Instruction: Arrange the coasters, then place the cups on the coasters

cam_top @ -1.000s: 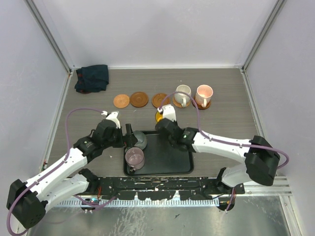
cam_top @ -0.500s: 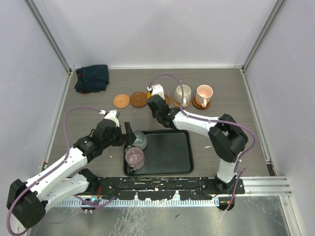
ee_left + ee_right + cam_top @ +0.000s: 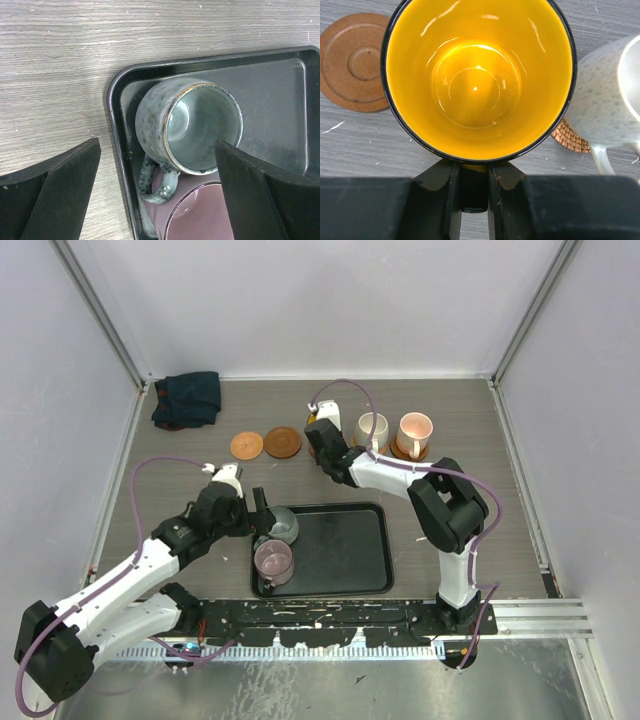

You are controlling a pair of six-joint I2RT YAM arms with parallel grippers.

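My right gripper (image 3: 473, 172) is shut on the handle of the yellow-orange cup (image 3: 477, 75), held upright in the back row between a bare coaster (image 3: 352, 62) and the cream cup (image 3: 610, 95). What lies under the yellow cup is hidden. In the top view the right gripper (image 3: 318, 435) covers that cup. Two bare coasters (image 3: 246, 445) (image 3: 283, 442) lie to its left. The cream cup (image 3: 372, 430) and pink cup (image 3: 414, 428) stand on coasters. My left gripper (image 3: 157, 165) is open astride the grey-green cup (image 3: 195, 125), with the mauve cup (image 3: 195, 220) beside it in the tray.
The black tray (image 3: 340, 550) lies in front of the arm bases, its rim (image 3: 112, 100) beside my left finger. A dark blue cloth (image 3: 187, 398) is bunched in the back left corner. Walls close the table on three sides.
My right arm has carried the yellow cup from the tray's far edge back to the coaster row, beside the cream cup. The left arm has hardly moved.
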